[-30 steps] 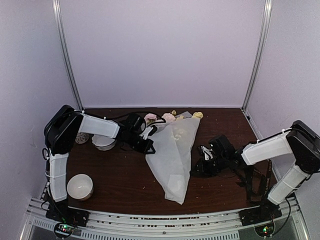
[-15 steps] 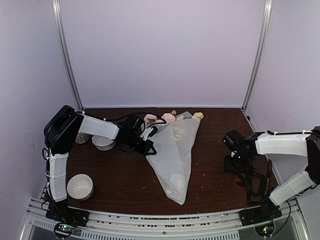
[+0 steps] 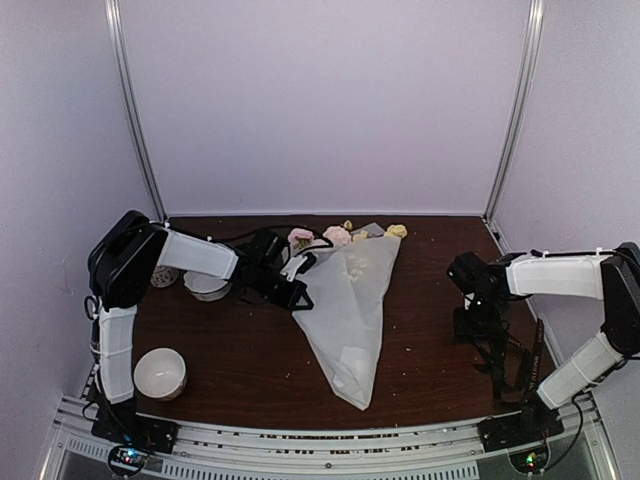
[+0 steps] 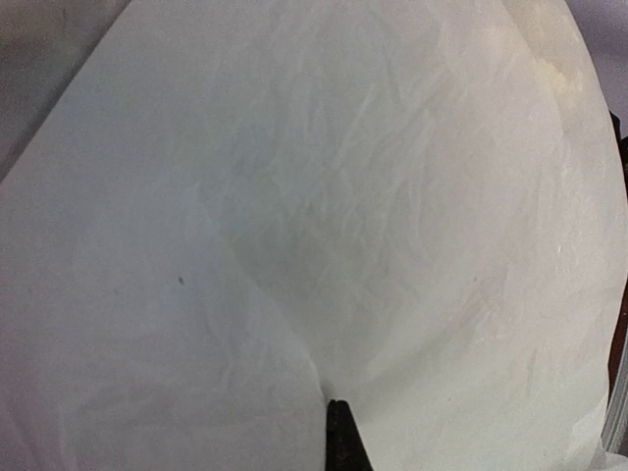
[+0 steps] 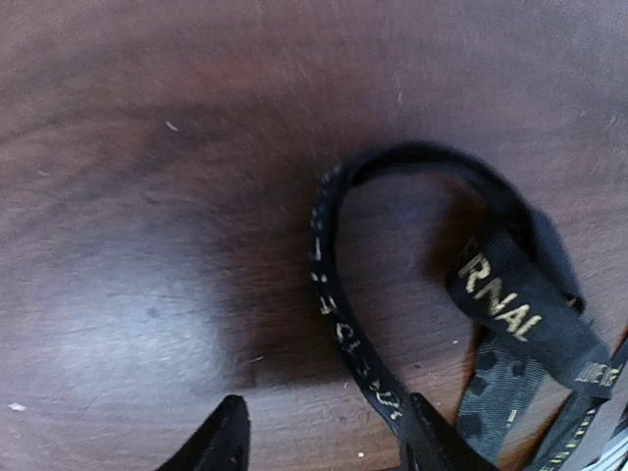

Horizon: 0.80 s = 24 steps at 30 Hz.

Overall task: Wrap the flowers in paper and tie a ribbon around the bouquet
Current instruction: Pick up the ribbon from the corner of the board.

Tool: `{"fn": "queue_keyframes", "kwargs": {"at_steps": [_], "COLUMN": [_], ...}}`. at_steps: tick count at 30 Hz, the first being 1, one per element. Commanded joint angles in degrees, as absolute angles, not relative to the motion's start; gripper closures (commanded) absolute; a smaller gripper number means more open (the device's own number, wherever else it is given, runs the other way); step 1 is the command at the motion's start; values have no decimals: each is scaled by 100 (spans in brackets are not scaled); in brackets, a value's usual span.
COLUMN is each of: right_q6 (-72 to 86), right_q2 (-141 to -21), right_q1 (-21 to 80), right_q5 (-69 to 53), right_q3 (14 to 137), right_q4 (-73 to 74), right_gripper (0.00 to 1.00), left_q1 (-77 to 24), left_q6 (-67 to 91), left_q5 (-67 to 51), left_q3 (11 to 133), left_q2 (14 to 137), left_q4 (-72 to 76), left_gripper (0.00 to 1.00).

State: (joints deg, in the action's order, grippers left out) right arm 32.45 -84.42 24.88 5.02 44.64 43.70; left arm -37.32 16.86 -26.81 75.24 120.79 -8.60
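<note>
nearest, a bowl (image 3: 160,372) sits at the left of the table (image 3: 240,370), and the narrow tip of the paper (image 3: 345,310) points at the near edge. the paper is already folded into a cone shape over the flowers (image 3: 337,235) and lies flat mid-table, so the wrapping looks largely done.

to the right, well apart from the paper, the ribbon (image 5: 339,329) lies in a loose loop on the wood. nothing is tied round the narrow part yet. the right gripper (image 5: 326,437) hangs just over that loop with its jaws apart. one strand runs between them, and nothing is clamped.

further back, the left gripper (image 3: 296,294) is closed, pinched on the paper's left edge by the look of the wrist view, likely holding the fold in place. a second bowl (image 3: 207,284) sits under that arm.

farthest, pink and yellow blooms show at the wide end, near the table's far edge.

what's left, i'd judge: take up the ribbon, bring it across, pass it round the paper and tie.
</note>
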Motion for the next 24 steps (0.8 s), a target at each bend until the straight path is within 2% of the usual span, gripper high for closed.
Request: {"fn": "queue_keyframes", "kwargs": {"at_steps": [1,3,10,12,14,17,18,21,24], "right_q6": [3044,3083,2830,2650,2476,2315,2238,1967,1603], "right_q2": [-7883,-7838,-8679,-9053,-9219,-9228,-9168,-8784,-8188], "right_q1": [2281,2040,1828,1824,1853,1850,1852,1835,1735], "right_q5": [652,457,-524,-756,-1004,-1451,-1619,-2056,-2037], "right_q3": [4881,4718,4471,4585,4726,4861,4941,5568,7427], "right_q4": [4787,4633,4149,4167,4218,4186,4158,4299,4846], "right_gripper": [41,36,33,42,57,93,100,100,100], "left_q1": [-3696,-3696,-3692,-3685,-3685,-3684,-3683,-3689,-3689], "left_q6": [1533,1529,1563,1556,1554,1573,1575,1569,1502], "left_q5": [-2704,-2734,-2772,-2728,-2728,-2740,-2746,-2746,-2714], "left_q3": [7541,7548,7563,7588,7602,7603,7603,7609,7624], "left_q2": [11962,11962,12001,11989,11988,11991,11993,11993,11995], "left_q4": [-787,-782,-781,-844,-862,-836,-839,-867,-945], "left_gripper": [100,100,100,100,100,100,100,100,100]}}
